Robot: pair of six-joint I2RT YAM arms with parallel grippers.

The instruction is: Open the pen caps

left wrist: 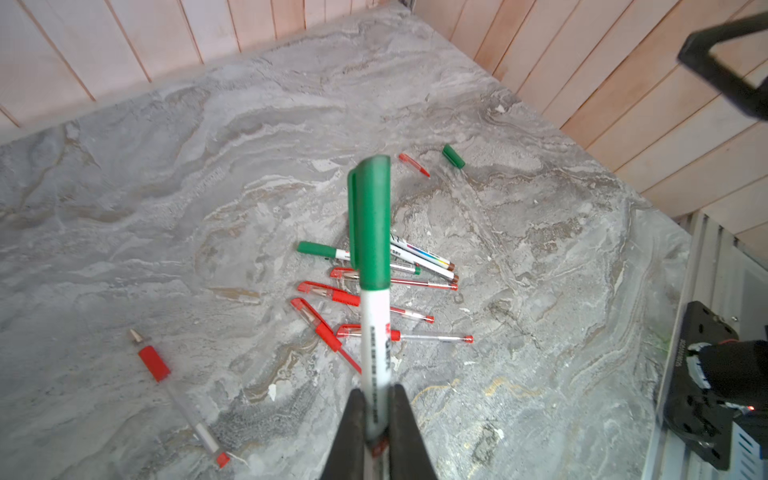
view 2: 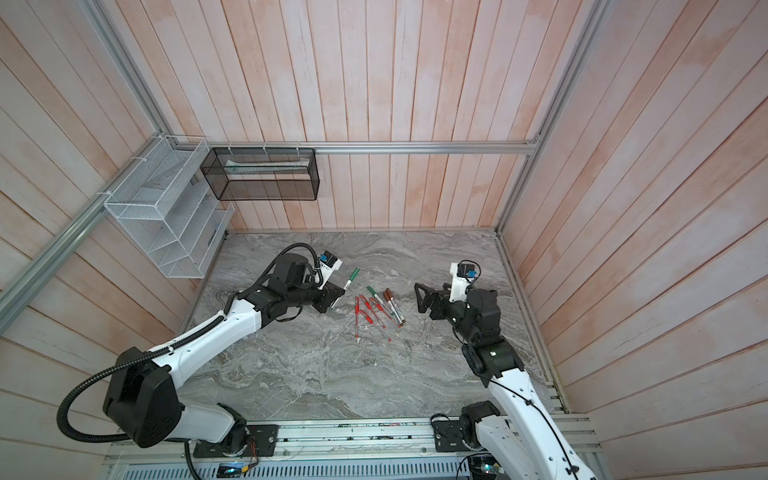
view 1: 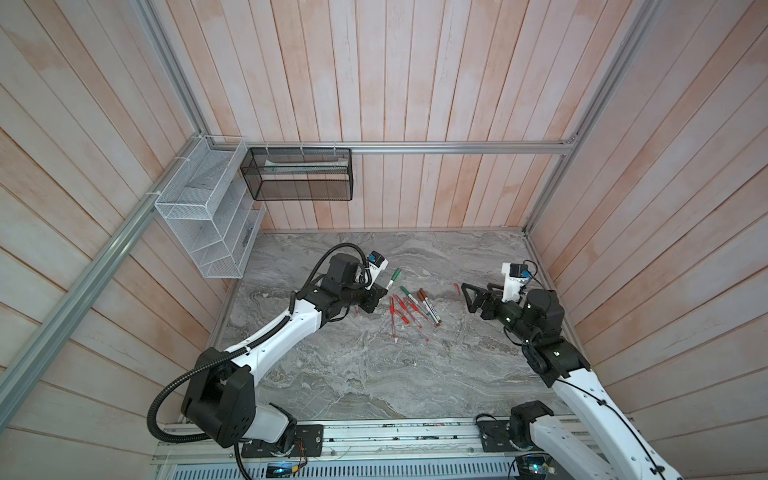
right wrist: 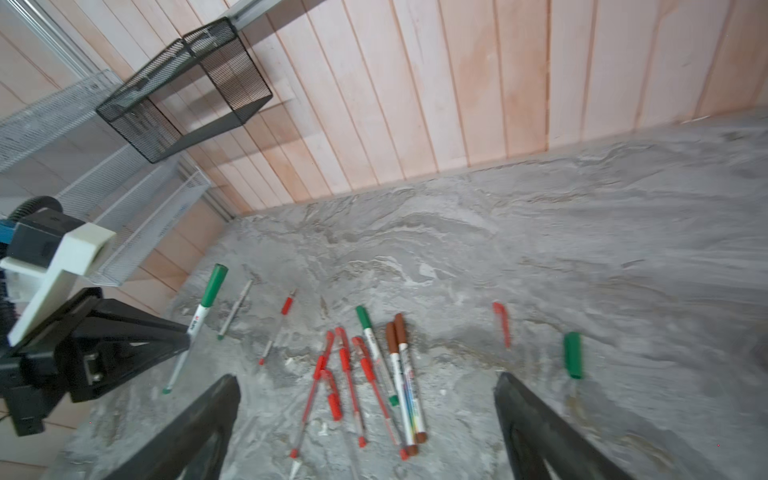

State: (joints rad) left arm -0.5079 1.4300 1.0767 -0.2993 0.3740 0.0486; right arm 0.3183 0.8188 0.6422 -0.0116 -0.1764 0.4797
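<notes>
My left gripper [left wrist: 376,415] [view 1: 380,296] is shut on the barrel of a white marker and holds it above the table. The marker's green cap [left wrist: 370,220] [view 1: 396,274] [view 2: 354,274] is on and points away from the jaws. A pile of pens [view 1: 409,309] [view 2: 376,309] lies mid-table: red pens with red caps [right wrist: 343,345], a green-capped marker [right wrist: 363,318] and two brown-capped markers [right wrist: 397,332]. A loose green cap [right wrist: 572,355] [left wrist: 453,156] and a loose red cap [right wrist: 502,318] [view 1: 457,288] lie right of the pile. My right gripper [right wrist: 368,380] [view 1: 466,297] stands open and empty above the table beside the pile.
An uncapped red pen [left wrist: 153,363] [right wrist: 286,305] lies apart, left of the pile. A black mesh basket [view 1: 299,174] and a white wire basket [view 1: 203,216] hang on the walls at the back left. Wooden walls close three sides; a metal rail [view 1: 374,436] runs along the front.
</notes>
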